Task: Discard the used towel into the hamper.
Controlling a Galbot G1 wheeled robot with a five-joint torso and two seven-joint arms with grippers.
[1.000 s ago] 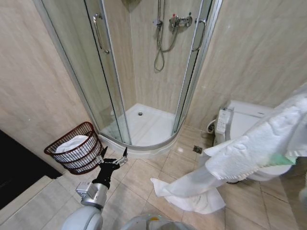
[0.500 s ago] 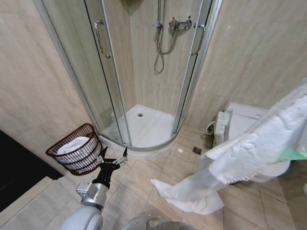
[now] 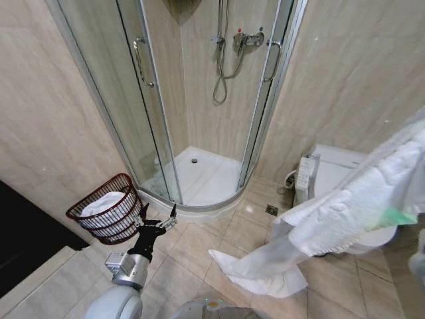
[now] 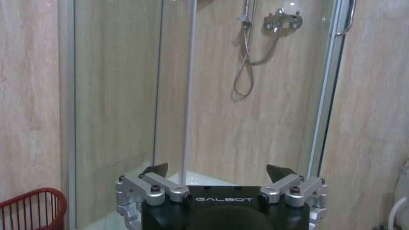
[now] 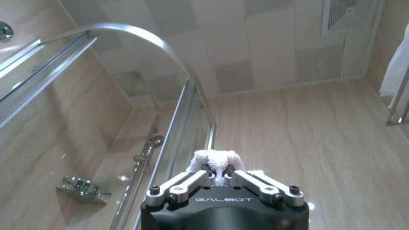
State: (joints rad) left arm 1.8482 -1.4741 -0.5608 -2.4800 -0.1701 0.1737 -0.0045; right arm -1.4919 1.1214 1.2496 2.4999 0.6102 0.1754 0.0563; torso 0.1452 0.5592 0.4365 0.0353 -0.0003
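Observation:
The used towel (image 3: pixel 332 216) is white and long; it hangs from high at the right edge of the head view down to a crumpled end on the floor tiles. My right gripper (image 5: pixel 219 175) points up toward the ceiling and is shut on a tuft of the towel (image 5: pixel 216 160). The hamper (image 3: pixel 105 207), a dark reddish-brown wire basket with white cloth inside, stands against the left wall by the shower. My left gripper (image 3: pixel 158 222) hovers low just right of the hamper (image 4: pixel 32 208), open and empty (image 4: pixel 217 170).
A glass corner shower enclosure (image 3: pixel 199 133) fills the middle, with a raised white tray (image 3: pixel 202 176). A white toilet (image 3: pixel 342 169) stands behind the hanging towel on the right. A dark area (image 3: pixel 23 242) lies at the left. Bare tiles run between hamper and towel.
The whole view has drifted slightly, so the camera moved. The towel's upper part has shifted a little toward the right edge. The left gripper keeps its pose.

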